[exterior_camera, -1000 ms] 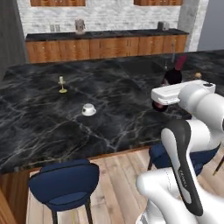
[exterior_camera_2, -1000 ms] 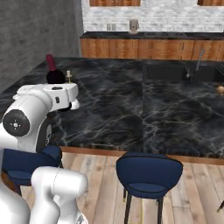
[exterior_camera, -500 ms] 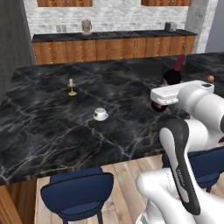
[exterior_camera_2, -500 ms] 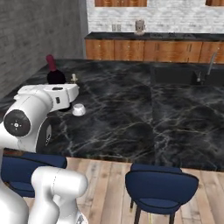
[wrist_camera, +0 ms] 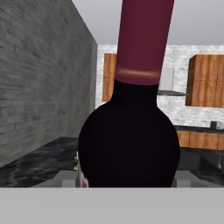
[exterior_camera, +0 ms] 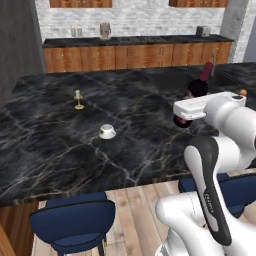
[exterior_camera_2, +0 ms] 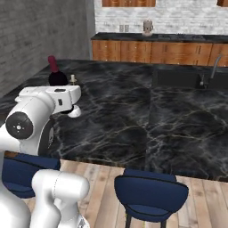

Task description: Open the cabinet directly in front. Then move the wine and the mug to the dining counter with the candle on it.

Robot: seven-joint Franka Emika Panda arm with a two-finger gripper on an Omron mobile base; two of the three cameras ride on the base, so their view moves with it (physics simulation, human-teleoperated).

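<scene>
The wine (exterior_camera: 198,86), a dark bottle with a red foil neck, stands upright in my gripper (exterior_camera: 183,119), which is shut on its lower body above the right part of the dining counter (exterior_camera: 60,150). In the hand view the wine (wrist_camera: 131,144) looms close in front of the camera. The white mug (exterior_camera: 107,131) sits on the black marble to the left of my hand. Farther back left stands the candle (exterior_camera: 78,99). From the right side, the wine (exterior_camera_2: 56,76) rises behind my white hand and the mug (exterior_camera_2: 75,111) peeks out beside it. Wooden cabinets are in view along the back wall.
Blue stools (exterior_camera: 75,220) (exterior_camera_2: 149,193) stand along the near edge of the island. A sink with a faucet (exterior_camera_2: 209,73) is set into its far right. A back counter (exterior_camera: 130,42) runs under white brick, and a grey wall (exterior_camera_2: 40,35) stands at the left.
The whole picture has shifted a little sideways in both base views, so the base has moved. The wine stays held at the same place relative to the arm.
</scene>
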